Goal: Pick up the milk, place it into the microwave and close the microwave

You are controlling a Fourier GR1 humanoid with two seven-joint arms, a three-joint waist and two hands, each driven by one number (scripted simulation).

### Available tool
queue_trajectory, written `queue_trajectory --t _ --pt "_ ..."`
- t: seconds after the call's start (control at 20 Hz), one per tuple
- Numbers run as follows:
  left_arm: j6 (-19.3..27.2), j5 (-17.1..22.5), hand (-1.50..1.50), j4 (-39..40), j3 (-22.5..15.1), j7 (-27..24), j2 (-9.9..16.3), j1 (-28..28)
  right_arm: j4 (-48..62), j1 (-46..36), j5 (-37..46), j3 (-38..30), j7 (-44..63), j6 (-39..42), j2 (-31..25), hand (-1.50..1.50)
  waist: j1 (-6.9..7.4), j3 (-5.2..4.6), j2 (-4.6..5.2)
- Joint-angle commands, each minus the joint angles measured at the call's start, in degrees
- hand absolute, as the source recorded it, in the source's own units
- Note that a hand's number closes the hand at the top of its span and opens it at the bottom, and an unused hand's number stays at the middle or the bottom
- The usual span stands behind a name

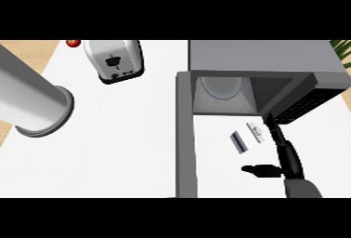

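While its door (185,139) swings wide toward the counter's front, the microwave (264,74) shows its round turntable (221,87) inside. On the white counter (109,148), the milk (247,135) carton lies just before the oven's mouth. The right hand (284,155) reaches beside it, fingers straight, thumb spread, holding nothing. A toaster (114,60) stands at the far left.
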Motion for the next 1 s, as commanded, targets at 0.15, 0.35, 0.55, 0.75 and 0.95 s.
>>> queue_trajectory --t 0.15,0.35,0.55,0.75,0.95 --pt "-1.18 4.32 -1.5 -3.54 2.07 2.43 -0.09 1.79 18.69 -7.59 0.0 -3.12 -10.83 0.68 -1.54 -1.5 0.2 0.06 0.14" --pt "-1.07 3.12 -1.5 -4.46 0.39 2.91 -2.26 1.51 23.99 -11.86 -0.36 -4.53 -12.57 -0.19 -0.68 -1.5 0.63 0.12 0.32" --pt "-2.02 3.11 -1.5 -2.32 0.74 2.34 -0.98 -0.25 27.17 -12.94 -0.58 -5.09 -15.24 2.87 -1.13 -1.5 1.23 0.21 0.65" --pt "-4.51 5.08 -1.5 -0.88 1.72 2.2 -1.71 1.93 28.51 -14.08 -2.1 -6.45 -14.88 8.72 -3.09 1.5 1.49 0.2 0.57" --pt "-2.09 8.42 -1.5 -0.67 2.69 3.9 1.96 0.3 28.87 -14.99 0.72 -4.0 -16.74 5.15 -0.12 1.5 1.42 0.22 0.69"
